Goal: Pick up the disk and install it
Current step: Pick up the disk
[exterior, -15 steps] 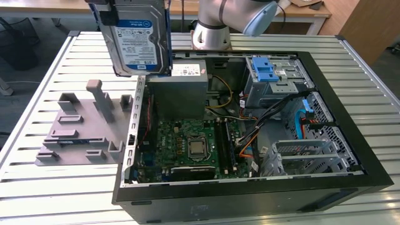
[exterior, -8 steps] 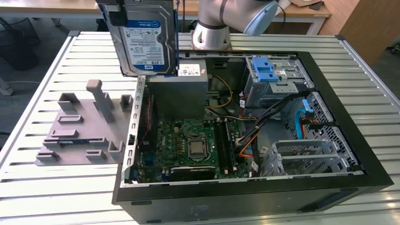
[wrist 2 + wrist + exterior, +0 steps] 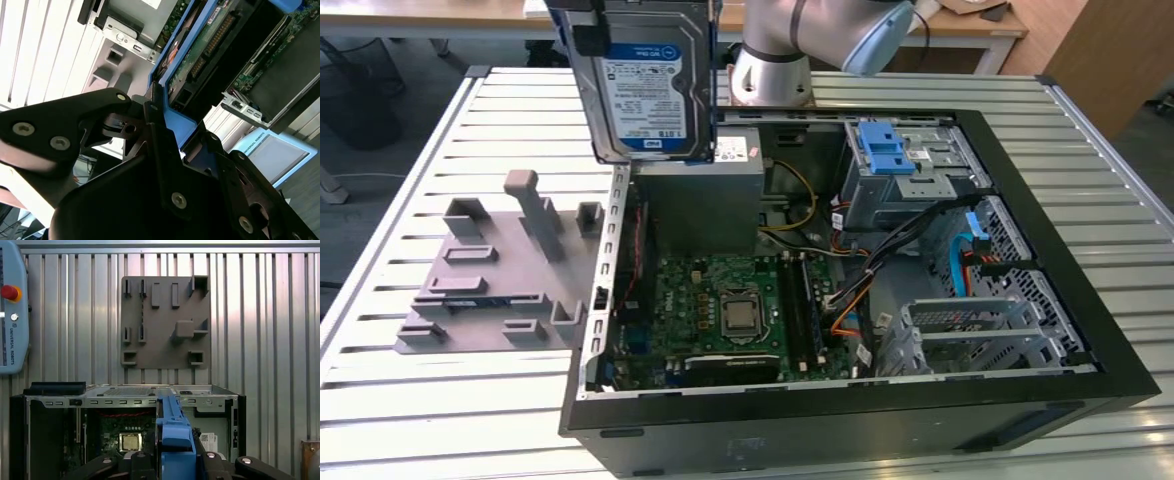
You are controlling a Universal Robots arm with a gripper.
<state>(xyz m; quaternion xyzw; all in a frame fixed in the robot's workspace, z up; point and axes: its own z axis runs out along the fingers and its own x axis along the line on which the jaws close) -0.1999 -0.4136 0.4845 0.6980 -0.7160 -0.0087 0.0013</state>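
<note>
disk (image 3: 647, 85), a flat silver rectangular hard drive with white-and-blue label and blue plastic rails, hung upright above open black metal computer case (image 3: 854, 425) | black gripper (image 3: 162, 132) pinched its blue rail | case stood on white slatted metal table (image 3: 400, 400), beside grey plastic stand (image 3: 494, 270) | wooden desk (image 3: 427, 25) behind

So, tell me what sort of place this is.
Likely a robotics lab bench for computer-assembly trials: an open desktop case lies on a slatted metal table, a robot arm holds the disk aloft, and a teach pendant rests nearby.
</note>
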